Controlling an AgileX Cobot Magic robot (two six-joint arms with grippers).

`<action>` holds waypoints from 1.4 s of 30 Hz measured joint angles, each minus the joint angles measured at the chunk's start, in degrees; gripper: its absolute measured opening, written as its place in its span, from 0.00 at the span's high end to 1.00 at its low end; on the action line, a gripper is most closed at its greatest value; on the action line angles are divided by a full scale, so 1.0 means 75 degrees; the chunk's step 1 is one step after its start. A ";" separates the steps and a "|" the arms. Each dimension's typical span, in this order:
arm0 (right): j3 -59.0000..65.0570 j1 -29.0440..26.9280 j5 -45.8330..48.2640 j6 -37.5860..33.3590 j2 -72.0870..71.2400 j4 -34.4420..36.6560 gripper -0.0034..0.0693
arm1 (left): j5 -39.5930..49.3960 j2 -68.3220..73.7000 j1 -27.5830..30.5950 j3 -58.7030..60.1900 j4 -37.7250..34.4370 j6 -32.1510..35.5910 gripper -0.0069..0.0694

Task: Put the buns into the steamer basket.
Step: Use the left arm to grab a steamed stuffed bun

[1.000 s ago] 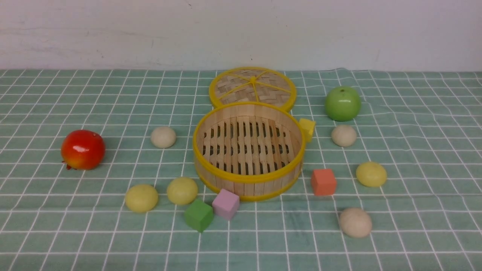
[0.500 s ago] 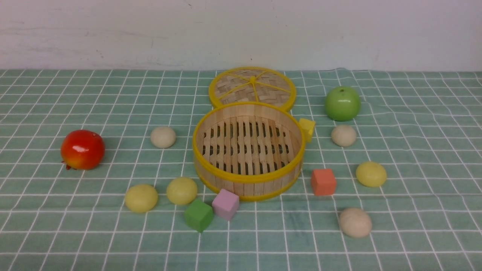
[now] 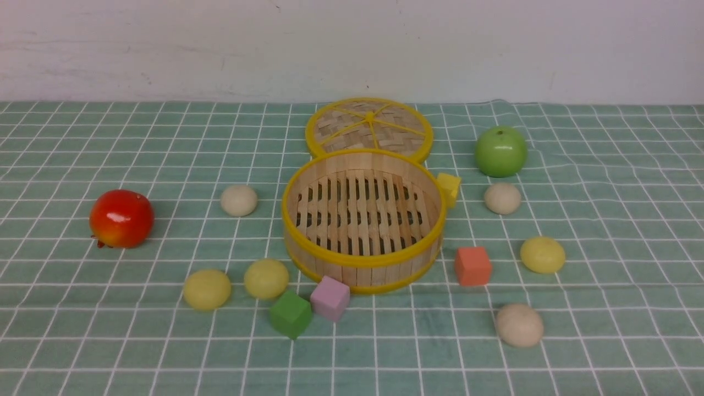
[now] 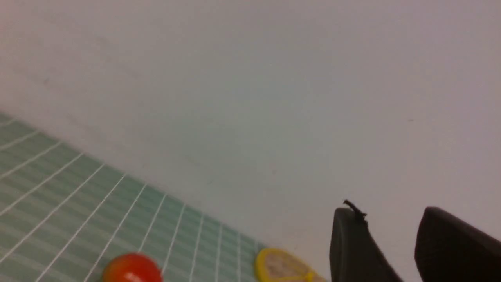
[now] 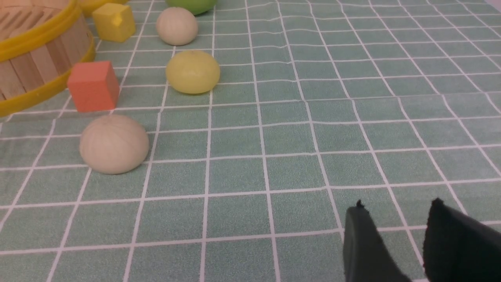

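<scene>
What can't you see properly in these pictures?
Front view: the yellow cube is half hidden behind the steamer basket.
Left wrist view: everything is blurred, and the red fruit is cut by the picture edge.
Right wrist view: the green apple is cut off, and the right end effector shows only its tips.

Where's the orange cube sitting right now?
In the front view the orange cube sits right of the steamer basket, close to its wall but apart, with a pale yellow bun farther right.

Even bright light, soft shadows, left wrist view blurred
</scene>
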 joint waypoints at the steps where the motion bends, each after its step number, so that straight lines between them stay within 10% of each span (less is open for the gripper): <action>1: 0.0000 0.0000 0.0000 0.0000 0.0000 0.0000 0.62 | 0.0343 0.0285 0.0000 -0.0178 -0.0008 -0.0137 0.60; 22: 0.0000 0.0000 0.0000 0.0000 0.0000 0.0000 0.62 | 0.1831 0.5472 0.0000 -0.1024 -0.1145 0.0292 0.60; 35: 0.0000 0.0000 0.0000 0.0000 0.0000 0.0000 0.62 | 0.4085 0.9325 -0.0079 -0.4296 -0.5238 0.5599 0.60; 42: 0.0000 0.0000 0.0000 0.0000 0.0000 0.0000 0.62 | 0.5057 1.1008 -0.1205 -0.5899 -0.4491 0.5838 0.60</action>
